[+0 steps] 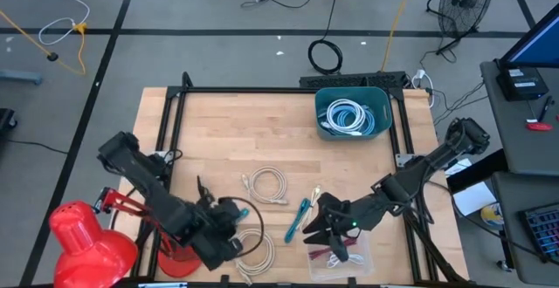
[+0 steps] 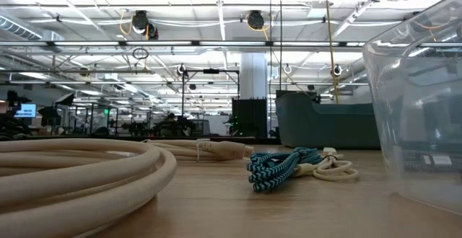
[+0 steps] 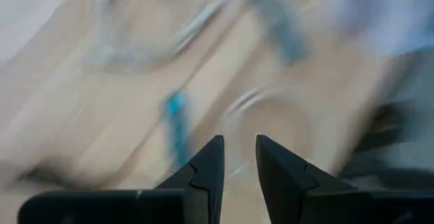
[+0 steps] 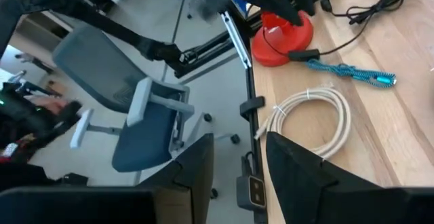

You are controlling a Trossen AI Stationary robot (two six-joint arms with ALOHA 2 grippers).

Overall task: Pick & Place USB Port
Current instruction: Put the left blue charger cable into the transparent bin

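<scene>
At the bottom of the high view we see the left gripper (image 1: 234, 229) over a white cable coil (image 1: 260, 246) near the table's front edge. In the left wrist view its two fingers (image 3: 207, 173) sit a little apart with nothing between them (the rest of that picture is a blur).

Just to the right, the right gripper (image 1: 321, 229) hangs over a clear plastic box (image 1: 349, 255) at the bottom middle. Its fingers (image 4: 196, 163) are apart and hold nothing.

Between the two grippers lies a blue braided cable (image 1: 297, 219) on the wooden table (image 1: 227, 140). A little higher, near the middle of the frame, rests a second white cable (image 1: 266, 186).

Farthest back, at the upper right of the table, a teal bin (image 1: 352, 112) holds more coiled white cables.

A red lamp (image 1: 83, 240) stands at the lower left.
</scene>
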